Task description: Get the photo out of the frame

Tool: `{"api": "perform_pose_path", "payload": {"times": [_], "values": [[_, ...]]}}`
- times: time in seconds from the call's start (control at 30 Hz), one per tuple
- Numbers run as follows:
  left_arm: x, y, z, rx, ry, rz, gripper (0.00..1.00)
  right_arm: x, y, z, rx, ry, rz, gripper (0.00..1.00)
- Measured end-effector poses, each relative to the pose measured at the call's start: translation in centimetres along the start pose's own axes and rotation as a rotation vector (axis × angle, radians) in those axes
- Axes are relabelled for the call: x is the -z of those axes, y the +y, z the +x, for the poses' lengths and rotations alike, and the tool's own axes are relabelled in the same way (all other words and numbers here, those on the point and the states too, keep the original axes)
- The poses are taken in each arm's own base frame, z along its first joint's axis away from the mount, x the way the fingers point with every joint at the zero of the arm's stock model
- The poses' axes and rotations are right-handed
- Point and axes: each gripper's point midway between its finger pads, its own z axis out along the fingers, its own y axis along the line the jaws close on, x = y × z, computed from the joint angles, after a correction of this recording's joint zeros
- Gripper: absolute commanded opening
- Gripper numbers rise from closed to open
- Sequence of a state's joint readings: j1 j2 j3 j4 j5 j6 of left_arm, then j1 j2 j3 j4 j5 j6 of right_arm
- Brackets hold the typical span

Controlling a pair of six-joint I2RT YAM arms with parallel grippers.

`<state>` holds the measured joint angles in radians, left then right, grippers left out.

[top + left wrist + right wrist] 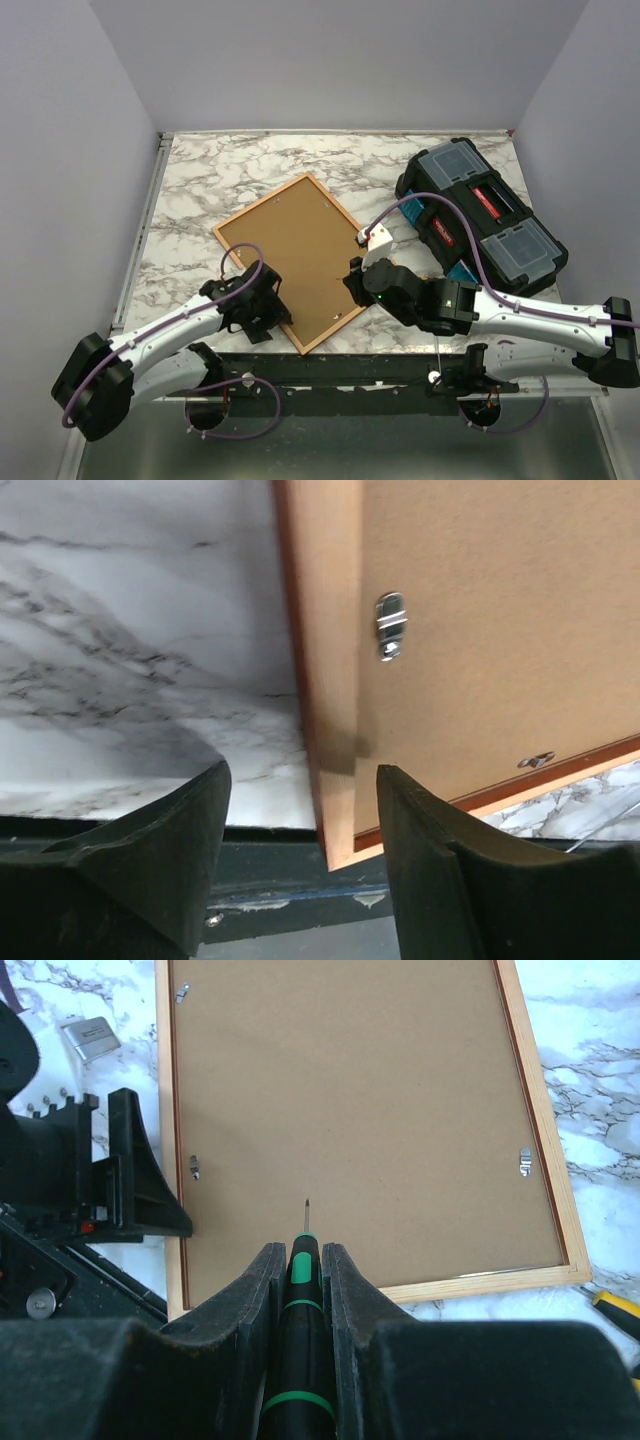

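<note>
The light wooden frame (290, 255) lies face down on the marble table, its brown backing board (350, 1110) up. The photo is hidden under the board. Small metal clips (525, 1160) hold the board at its edges; two show in the left wrist view (390, 627). My left gripper (268, 310) is open, its jaws standing either side of the frame's rail (330, 710) near the near corner. My right gripper (300, 1250) is shut on a black and green screwdriver (303, 1270), whose tip points over the board's near part.
A black toolbox (480, 210) with clear lids stands at the right back. A yellow-handled tool (615, 1305) lies on the marble right of the frame. The table's near edge (270, 880) is just below the frame's corner.
</note>
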<state>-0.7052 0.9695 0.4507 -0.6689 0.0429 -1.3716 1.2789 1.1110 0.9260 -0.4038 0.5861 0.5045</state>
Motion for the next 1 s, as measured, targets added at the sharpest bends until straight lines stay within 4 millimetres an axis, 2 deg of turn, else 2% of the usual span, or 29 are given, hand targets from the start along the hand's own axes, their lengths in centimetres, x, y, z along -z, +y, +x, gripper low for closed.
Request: {"api": "perform_pose_path", "payload": {"times": [0.03, 0.13, 0.27, 0.37, 0.43, 0.63, 1.0], "values": [[-0.2, 0.0, 0.1, -0.003, 0.006, -0.015, 0.56, 0.0, 0.0, 0.0, 0.000, 0.000, 0.000, 0.01], [-0.6, -0.6, 0.0, -0.018, -0.003, -0.038, 0.39, 0.0, 0.0, 0.0, -0.001, 0.000, 0.000, 0.01], [-0.9, -0.5, -0.4, -0.035, -0.031, -0.079, 0.24, 0.0, 0.0, 0.0, -0.001, -0.001, 0.000, 0.01], [-0.6, -0.6, -1.4, -0.077, -0.071, -0.107, 0.15, 0.0, 0.0, 0.0, -0.001, -0.001, 0.000, 0.01], [-0.6, -0.5, -1.8, -0.094, -0.083, -0.127, 0.04, 0.0, 0.0, 0.0, -0.001, -0.001, 0.000, 0.01], [-0.4, 0.1, -4.7, -0.161, -0.125, -0.112, 0.00, 0.0, 0.0, 0.0, -0.001, -0.002, 0.000, 0.01], [0.3, 1.4, -5.7, -0.338, -0.141, -0.149, 0.00, 0.1, -0.1, -0.2, -0.005, -0.005, 0.000, 0.00]]}}
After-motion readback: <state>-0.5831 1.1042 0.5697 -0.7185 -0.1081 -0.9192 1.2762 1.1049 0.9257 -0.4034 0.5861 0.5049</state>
